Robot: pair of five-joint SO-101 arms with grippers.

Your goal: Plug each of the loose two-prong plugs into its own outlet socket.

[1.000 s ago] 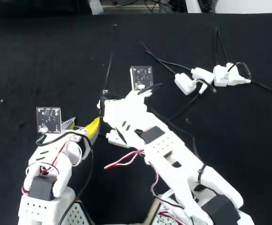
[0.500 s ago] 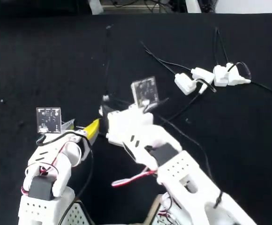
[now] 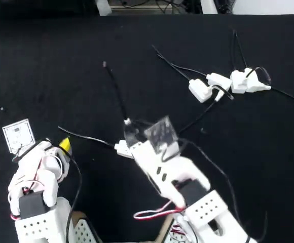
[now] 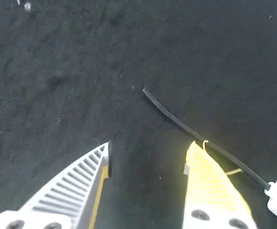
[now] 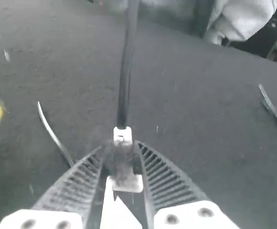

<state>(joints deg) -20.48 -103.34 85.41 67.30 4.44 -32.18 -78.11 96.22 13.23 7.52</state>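
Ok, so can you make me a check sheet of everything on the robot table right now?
Surface: black cloth table.
Job's things: one white plug held in the right claw; a second white plug lying loose near it; a bunch of white socket pieces at the table's far side.
Clutter: one tiny pale speck.
Claws: left claw open above the cloth; right claw shut on the plug.
Cables: held plug's black cable runs away across the cloth; loose plug's cable passes the left claw; thin black wires lead to the socket pieces.
Surroundings: too dim to tell.
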